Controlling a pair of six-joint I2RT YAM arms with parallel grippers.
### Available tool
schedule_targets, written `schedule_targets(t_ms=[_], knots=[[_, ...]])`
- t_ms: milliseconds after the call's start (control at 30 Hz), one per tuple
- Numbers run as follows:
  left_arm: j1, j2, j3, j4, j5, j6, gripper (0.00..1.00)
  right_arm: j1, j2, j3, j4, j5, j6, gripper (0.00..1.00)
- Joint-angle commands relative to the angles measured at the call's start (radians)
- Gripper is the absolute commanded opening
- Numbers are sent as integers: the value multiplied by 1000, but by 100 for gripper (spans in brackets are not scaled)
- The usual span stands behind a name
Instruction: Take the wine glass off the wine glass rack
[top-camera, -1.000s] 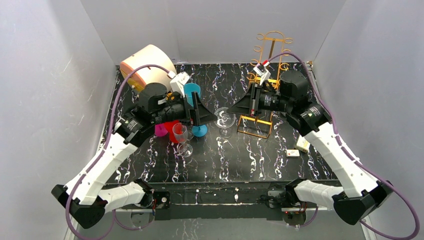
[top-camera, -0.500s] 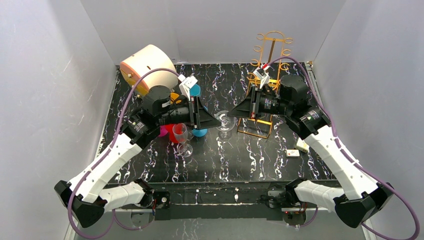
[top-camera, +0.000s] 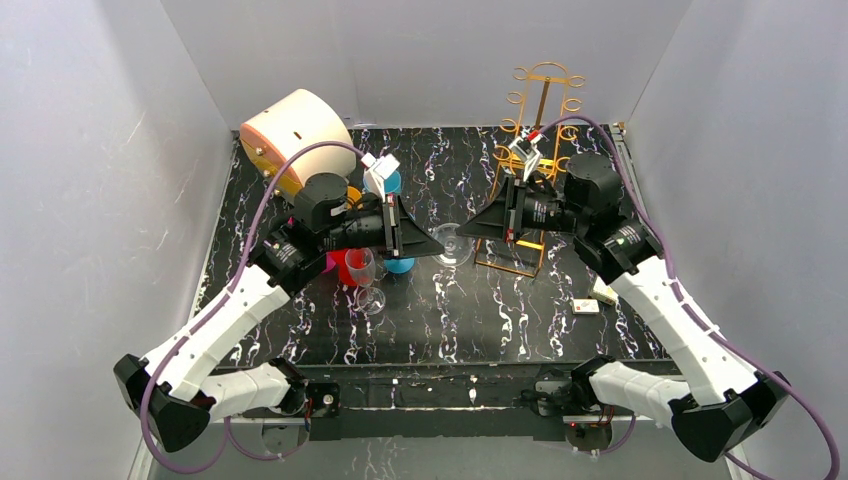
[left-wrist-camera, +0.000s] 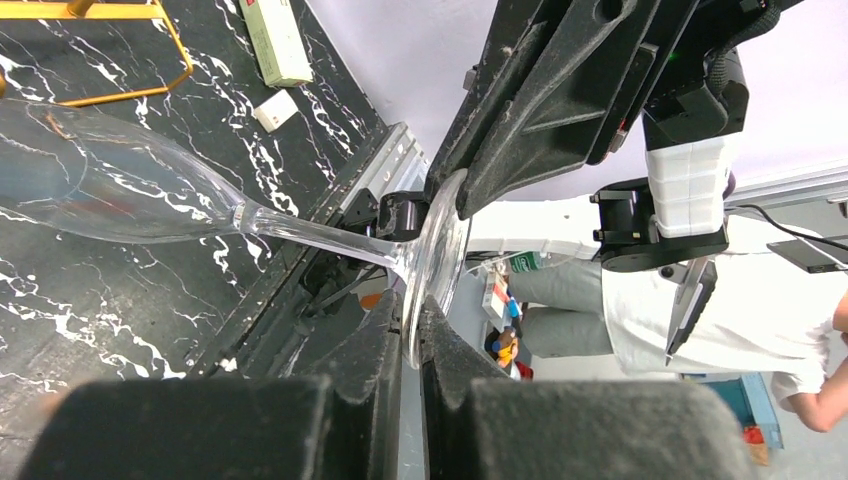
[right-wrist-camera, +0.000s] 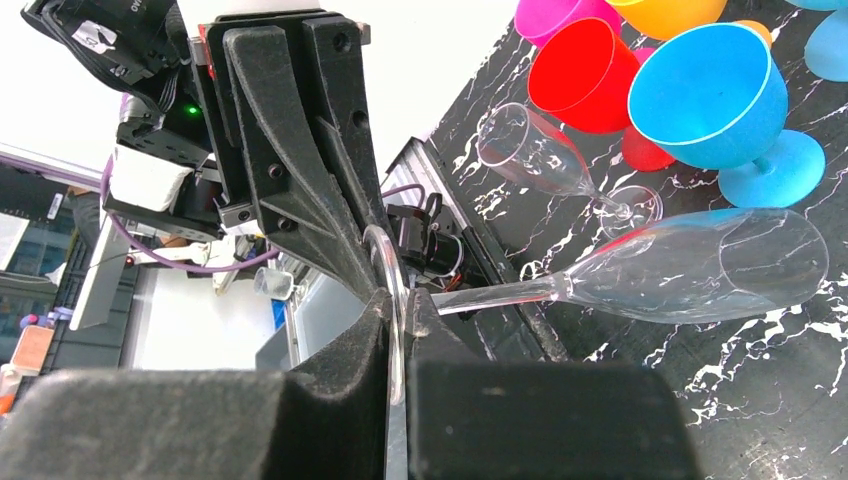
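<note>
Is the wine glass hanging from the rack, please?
No; the wine glass is held upside down beside the wine glass rack, its foot pinched between left gripper and right gripper.

The worktop (top-camera: 480, 310) is black, streaked with white marble veining. The wine glass rack (left-wrist-camera: 100, 10) is gold-orange. The wine glass (right-wrist-camera: 690, 265) is clear and colourless. There is a blue goblet (right-wrist-camera: 700, 90), a red cup (right-wrist-camera: 585, 75), a magenta cup (right-wrist-camera: 560, 15) and an orange cup (right-wrist-camera: 670, 12).

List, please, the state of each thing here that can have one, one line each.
wine glass: off the rack, held upside down in the air
left gripper: shut on its foot
right gripper: shut on its foot
wine glass rack: upright, top hooks empty
second clear glass: upright on the table
blue goblet: upright
</note>
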Motion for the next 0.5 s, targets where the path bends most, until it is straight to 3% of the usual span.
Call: schedule_targets(t_ms=[0,300,467], knots=[[-8,-10,-19,88,-12,-1,0,10,-34,-20,52,-60,25,7],[-9,-29,-38,120,-13,-7,0,9,-85,-86,27,-84,17,50],[-11,-34,-42,131,-15,-8,0,10,-113,-135,71,-93,44,53]])
